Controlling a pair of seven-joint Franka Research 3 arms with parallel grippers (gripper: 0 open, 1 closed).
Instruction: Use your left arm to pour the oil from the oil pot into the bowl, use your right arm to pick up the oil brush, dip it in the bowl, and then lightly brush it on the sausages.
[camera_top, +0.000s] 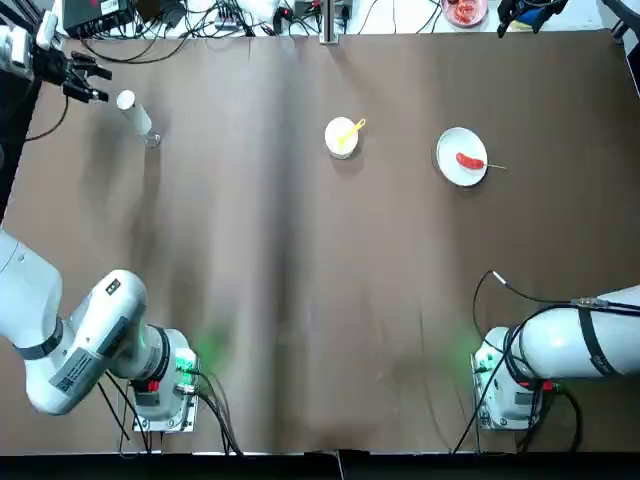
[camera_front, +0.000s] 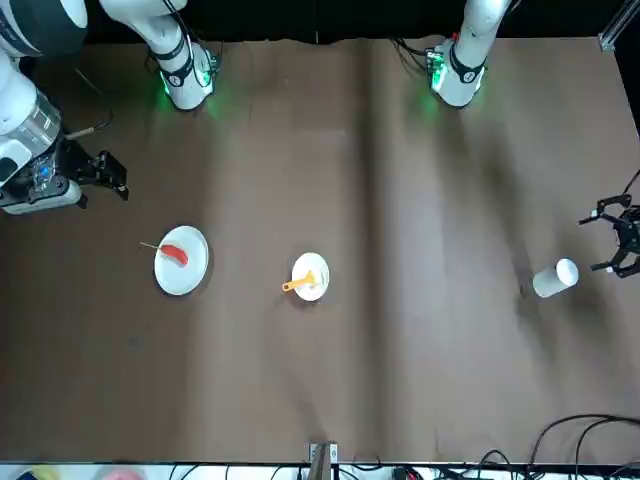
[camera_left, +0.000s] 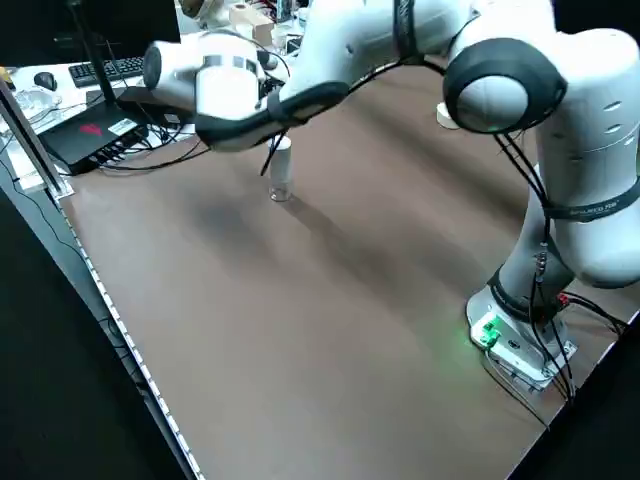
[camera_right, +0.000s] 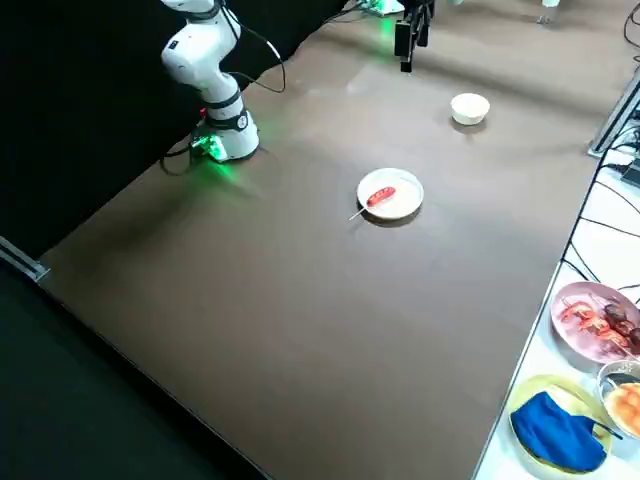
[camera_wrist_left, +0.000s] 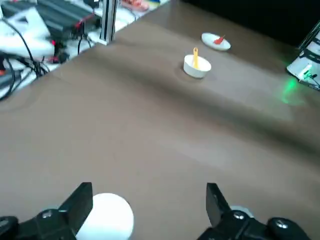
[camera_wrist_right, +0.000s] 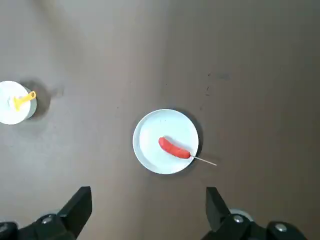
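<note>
Hovering with left end effector (camera_wrist_left: 150, 185) open beside oil pot (camera_top: 134, 113), right end effector (camera_wrist_right: 149, 189) open, well apart from it; risking toppling it by closing off-centre.

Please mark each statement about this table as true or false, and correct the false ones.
1. The short yellow-orange brush stands in the small round white bowl. True.
2. The slim clear bottle with the white rounded cap is on the white plate. False: it stands on the brown table, near the left gripper.
3. The right gripper is closed around the sausage. False: its fingers are open and hold nothing.
4. The small red sausage lies on the flat white plate, its pale stick reaching past the rim. True.
5. The bowl is farther left than the bottle, from the robot's side. False: it is to the bottle's right.
</note>
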